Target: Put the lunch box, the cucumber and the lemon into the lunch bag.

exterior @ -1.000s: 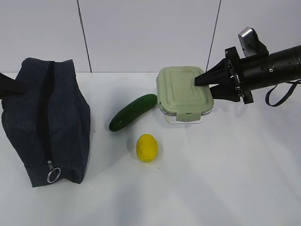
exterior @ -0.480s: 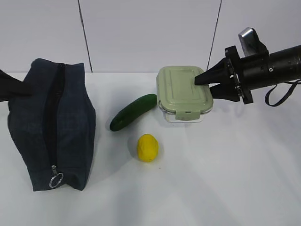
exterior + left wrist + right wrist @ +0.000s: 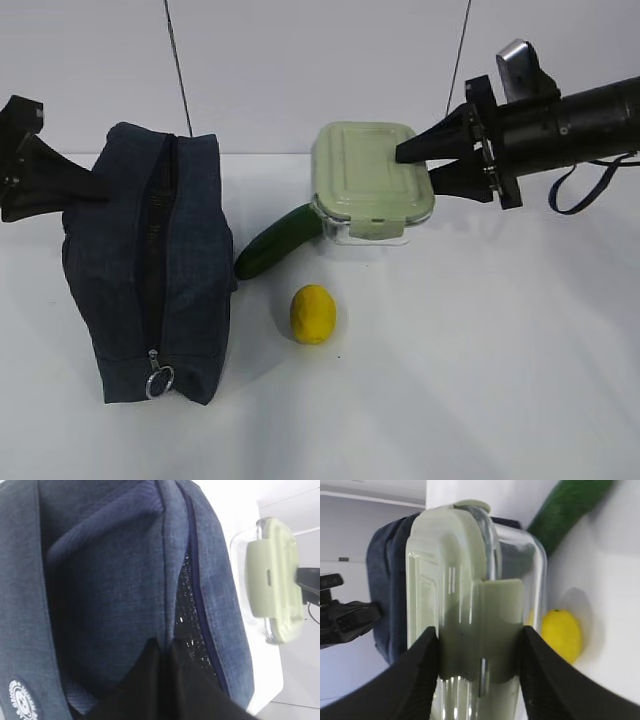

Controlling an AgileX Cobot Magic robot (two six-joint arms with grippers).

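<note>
Two tools are engaged. Right tool is clamped across the short end of the lunch box, one finger on the sage lid, one under the clear base; the box hangs clear of the bench, its far end above the cucumber. Judgement: rigid, smooth-walled and light if empty, so an end grip risks tilt or slip; a hold nearer the clip flanges would be firmer. Left tool is clenched on dark fabric at the lunch bag's far end. The bag is soft and collapsible, its zipper apparently open. Lemon sits near the bag; rounded, liable to roll.
</note>
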